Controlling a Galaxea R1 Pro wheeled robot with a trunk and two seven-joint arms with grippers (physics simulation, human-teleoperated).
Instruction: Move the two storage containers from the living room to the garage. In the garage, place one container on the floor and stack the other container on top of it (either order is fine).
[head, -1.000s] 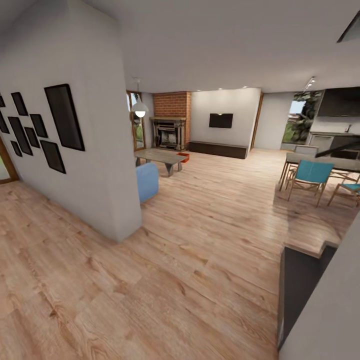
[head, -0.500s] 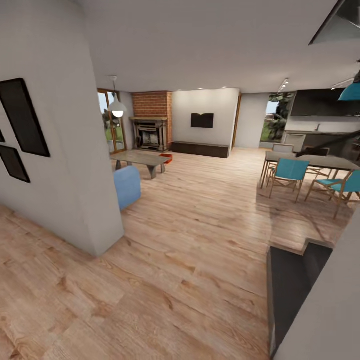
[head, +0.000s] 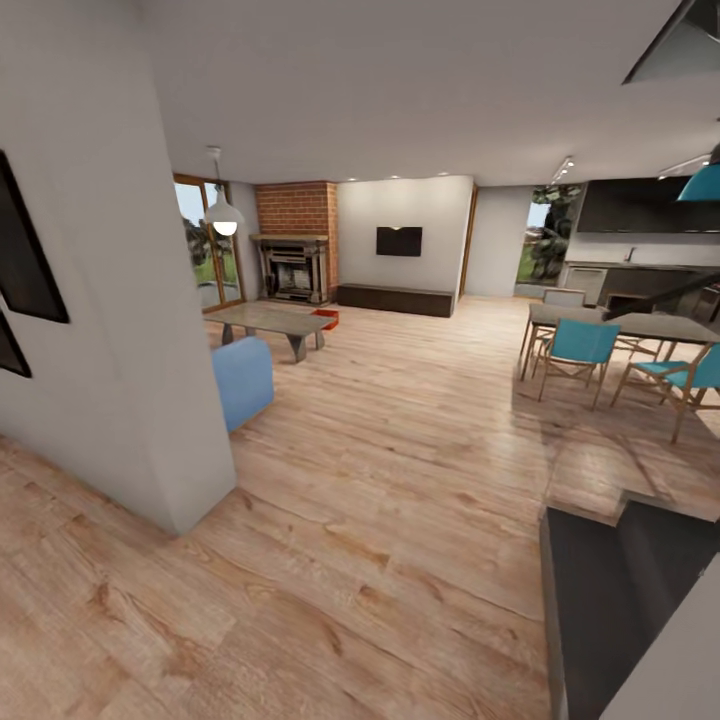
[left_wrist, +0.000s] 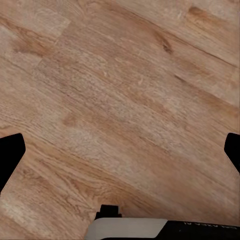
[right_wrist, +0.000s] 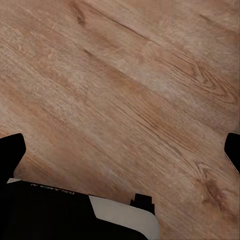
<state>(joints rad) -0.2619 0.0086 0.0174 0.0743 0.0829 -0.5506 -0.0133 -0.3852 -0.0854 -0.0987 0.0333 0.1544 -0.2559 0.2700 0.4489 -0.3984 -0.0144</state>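
Note:
Far ahead in the living room, one orange-red storage container (head: 328, 318) sits low beside the far end of the grey low table (head: 268, 319); only a small part of it shows. The garage and its floor are out of view. My left gripper (left_wrist: 120, 152) is open, its dark fingertips (left_wrist: 10, 157) set wide apart over bare wood planks with nothing between them. My right gripper (right_wrist: 120, 152) is open in the same way, its fingertips (right_wrist: 11, 152) wide apart above the planks.
A white wall corner (head: 130, 330) with black frames stands close at the left, with the blue sofa end (head: 243, 378) just behind it. A dining table with teal chairs (head: 580, 348) is at the right. Dark stair steps jut in at lower right. Open planks run ahead.
The whole picture has shifted: the camera has turned and advanced, so the framed wall slid off to the left and the living room looks nearer. The things themselves have not moved.

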